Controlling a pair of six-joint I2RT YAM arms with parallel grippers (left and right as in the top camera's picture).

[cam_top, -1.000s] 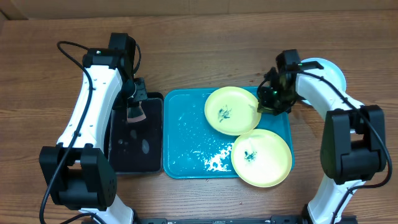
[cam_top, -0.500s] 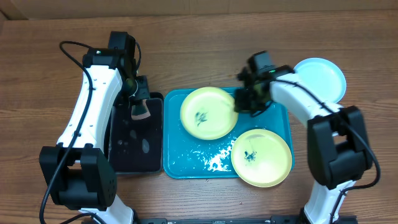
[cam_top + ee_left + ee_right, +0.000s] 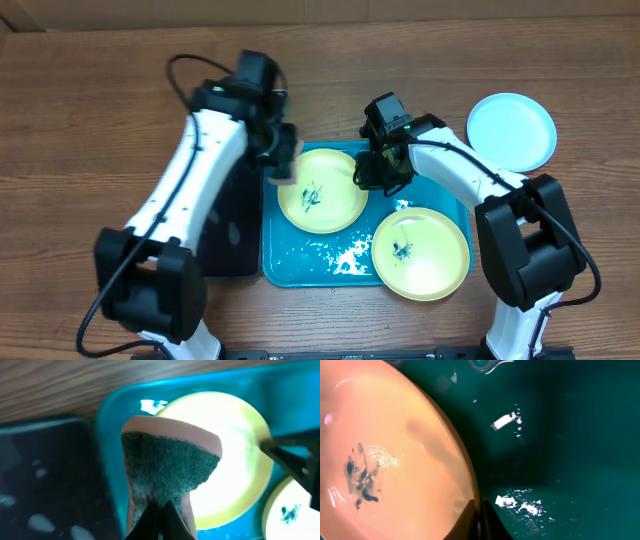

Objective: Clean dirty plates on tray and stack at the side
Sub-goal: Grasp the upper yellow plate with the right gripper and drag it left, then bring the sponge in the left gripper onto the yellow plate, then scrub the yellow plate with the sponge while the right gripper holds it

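Your left gripper is closed firmly on a sponge, pink with a dark green rough face, which stands up from the fingers. Just beyond the sponge a yellow-green plate lies inside the tray. A black tray lies just beside these fingers.

Your right gripper pinches the rim of the same plate, fingers narrow. A dark smudge is to their left and the wet, foamy tray floor to their right. Farther from them a second plate, also smudged, sits at the tray corner, partly over the rim. The pale blue plate rests on the table, well apart.
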